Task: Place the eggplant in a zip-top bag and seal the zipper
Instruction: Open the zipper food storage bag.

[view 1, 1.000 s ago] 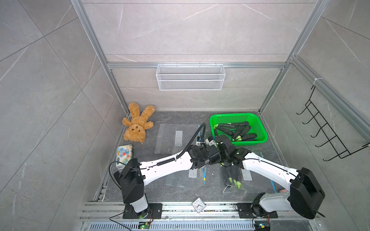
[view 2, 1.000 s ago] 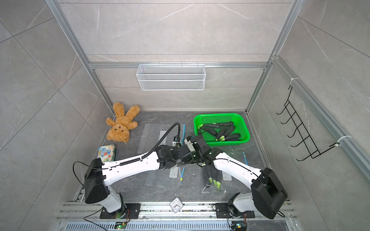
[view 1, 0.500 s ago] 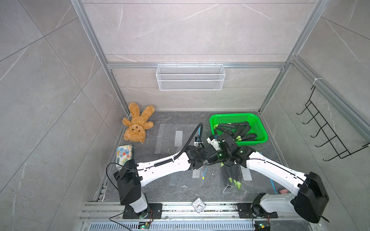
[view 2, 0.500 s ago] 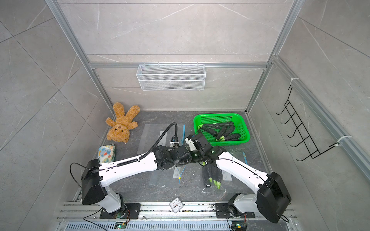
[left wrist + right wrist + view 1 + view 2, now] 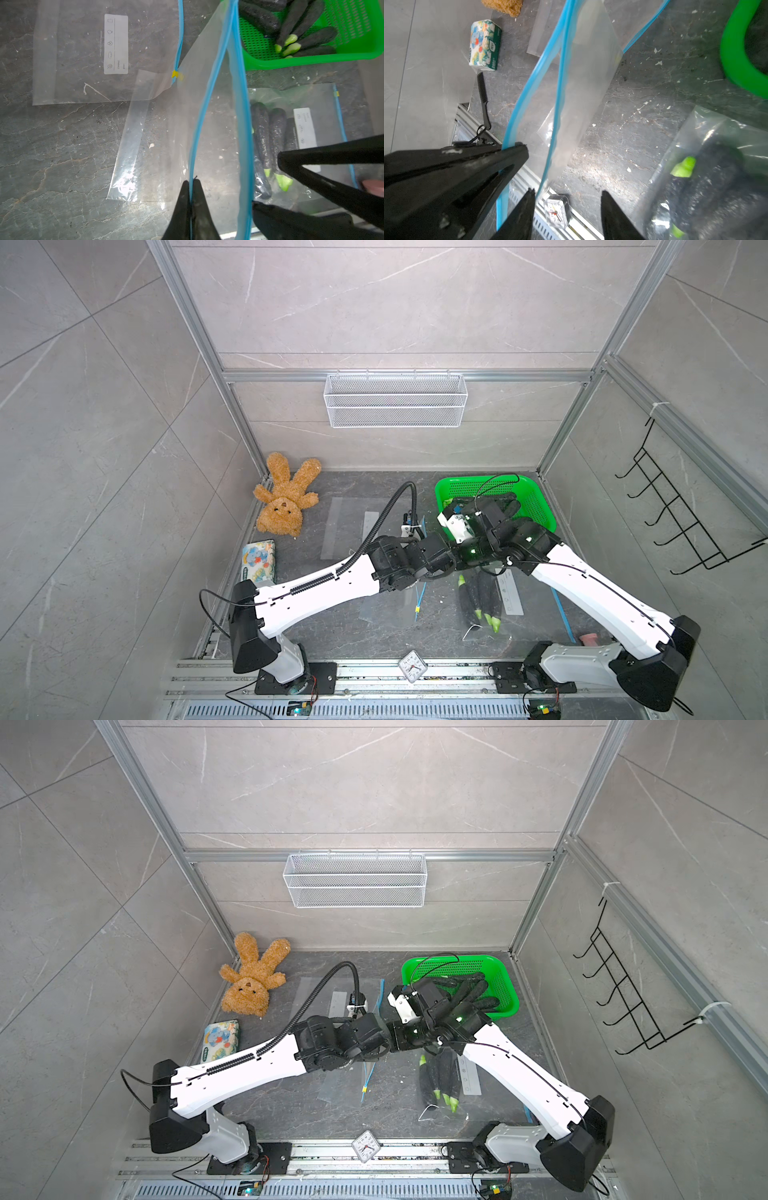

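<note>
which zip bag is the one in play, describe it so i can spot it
Start at the green basket of eggplants and look right beside it. The bag there is held up, one blue zipper edge pinched in the left gripper, mouth open; the other bags lie flat on the table.

Zip-top bag (image 5: 162, 135): clear plastic, blue zipper strip (image 5: 207, 93), raised over table (image 5: 52, 145), mouth up and open, lips parted. Eggplants (image 5: 259, 18): dark, slim, green stems, piled loose in green basket (image 5: 311, 60). More eggplants (image 5: 261, 135): side by side inside second clear bag (image 5: 324, 99), flat on table.
</note>
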Motion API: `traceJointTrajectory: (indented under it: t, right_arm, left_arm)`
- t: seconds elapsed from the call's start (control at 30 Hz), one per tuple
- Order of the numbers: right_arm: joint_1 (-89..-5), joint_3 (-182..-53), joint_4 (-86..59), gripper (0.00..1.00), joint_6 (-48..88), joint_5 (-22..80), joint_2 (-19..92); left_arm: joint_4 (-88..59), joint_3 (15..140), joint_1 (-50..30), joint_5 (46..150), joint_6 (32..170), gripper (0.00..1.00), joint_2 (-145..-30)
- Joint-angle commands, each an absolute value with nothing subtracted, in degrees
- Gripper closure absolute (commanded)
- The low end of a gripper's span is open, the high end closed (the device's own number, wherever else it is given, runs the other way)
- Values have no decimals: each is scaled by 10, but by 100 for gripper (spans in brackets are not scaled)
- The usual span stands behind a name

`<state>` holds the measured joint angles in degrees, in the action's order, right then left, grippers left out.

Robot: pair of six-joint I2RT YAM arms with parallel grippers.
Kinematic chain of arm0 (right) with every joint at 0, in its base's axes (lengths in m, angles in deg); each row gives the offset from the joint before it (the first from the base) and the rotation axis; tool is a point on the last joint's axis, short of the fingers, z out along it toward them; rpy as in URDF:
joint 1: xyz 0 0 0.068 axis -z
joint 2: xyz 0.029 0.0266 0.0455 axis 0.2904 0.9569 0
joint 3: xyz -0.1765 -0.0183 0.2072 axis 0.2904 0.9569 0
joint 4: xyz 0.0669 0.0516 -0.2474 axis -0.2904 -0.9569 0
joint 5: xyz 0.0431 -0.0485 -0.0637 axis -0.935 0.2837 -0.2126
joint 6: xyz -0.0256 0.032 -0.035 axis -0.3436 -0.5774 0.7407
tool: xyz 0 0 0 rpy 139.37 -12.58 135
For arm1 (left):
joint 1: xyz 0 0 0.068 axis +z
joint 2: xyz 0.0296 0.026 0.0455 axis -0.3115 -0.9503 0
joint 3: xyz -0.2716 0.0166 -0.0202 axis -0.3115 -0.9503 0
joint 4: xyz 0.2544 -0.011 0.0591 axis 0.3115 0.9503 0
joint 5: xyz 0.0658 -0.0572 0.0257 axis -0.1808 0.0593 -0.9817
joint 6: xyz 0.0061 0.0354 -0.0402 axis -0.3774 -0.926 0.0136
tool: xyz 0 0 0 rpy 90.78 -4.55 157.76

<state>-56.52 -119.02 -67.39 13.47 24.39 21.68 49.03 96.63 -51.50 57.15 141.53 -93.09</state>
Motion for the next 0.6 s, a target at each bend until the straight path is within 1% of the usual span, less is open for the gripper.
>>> traceJointTrajectory:
  t: [0.0, 0.13, 0.27, 0.33, 0.47, 0.57]
  right_arm:
    - [-561, -1287, -792, 43, 188, 281, 210]
    - [-517, -1368, -838, 42, 229, 278, 229]
    - [-422, -1407, -837, 41, 259, 212, 249]
    - [-380, -1426, -833, 38, 271, 204, 270]
    - [-322, -1452, -809, 35, 275, 184, 323]
    - [-286, -1460, -783, 29, 258, 184, 367]
  left_arm:
    - [583, 1032, -538, 515, 1432, 100, -882]
    - [620, 1049, -554, 474, 1436, 100, -831]
    - [626, 1039, -562, 453, 1429, 100, -771]
    - [639, 1042, -563, 436, 1421, 100, -749]
    - [724, 1087, -564, 379, 1431, 100, -740]
    - [808, 1147, -561, 340, 1443, 100, -755]
